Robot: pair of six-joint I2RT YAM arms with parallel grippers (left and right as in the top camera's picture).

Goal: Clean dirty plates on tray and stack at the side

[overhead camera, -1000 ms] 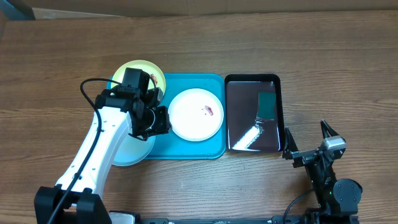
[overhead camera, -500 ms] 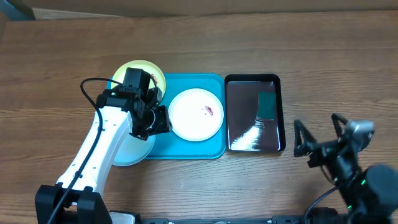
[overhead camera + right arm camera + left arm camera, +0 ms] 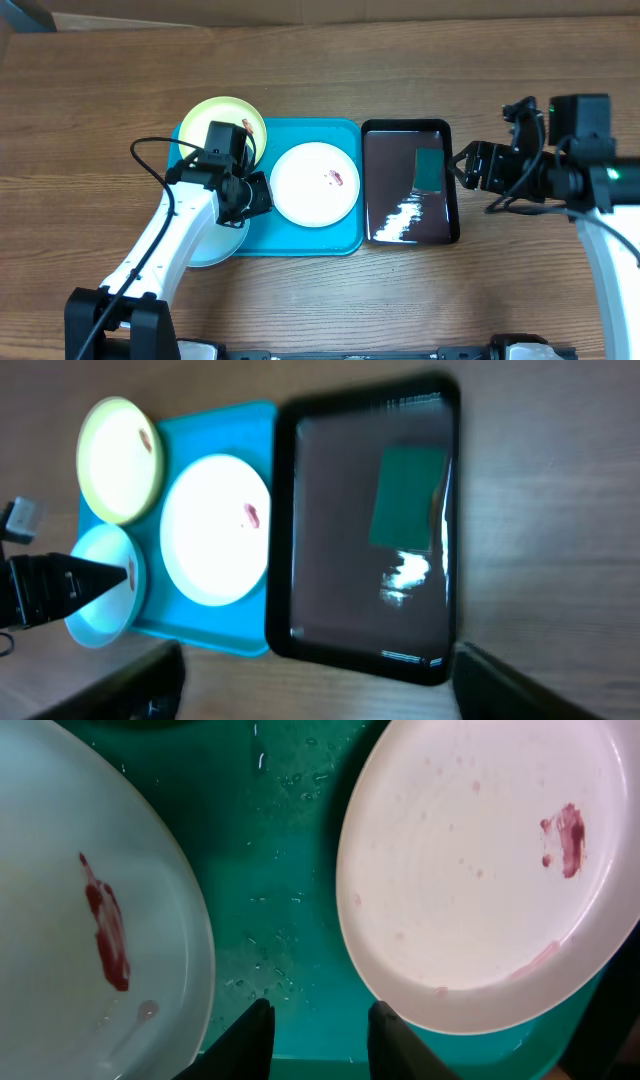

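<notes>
Left gripper (image 3: 318,1020) hangs narrow and empty over a bare strip of turquoise tray (image 3: 290,870). The pale blue plate's (image 3: 80,920) rim lies beside one finger, the white plate's (image 3: 470,850) beside the other. Right gripper (image 3: 461,168) gapes wide, empty, just off the black pan's (image 3: 385,170) outer edge.

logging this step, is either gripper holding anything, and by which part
Nothing is held. The left gripper is open above the tray; the right gripper is open by the black pan.
</notes>
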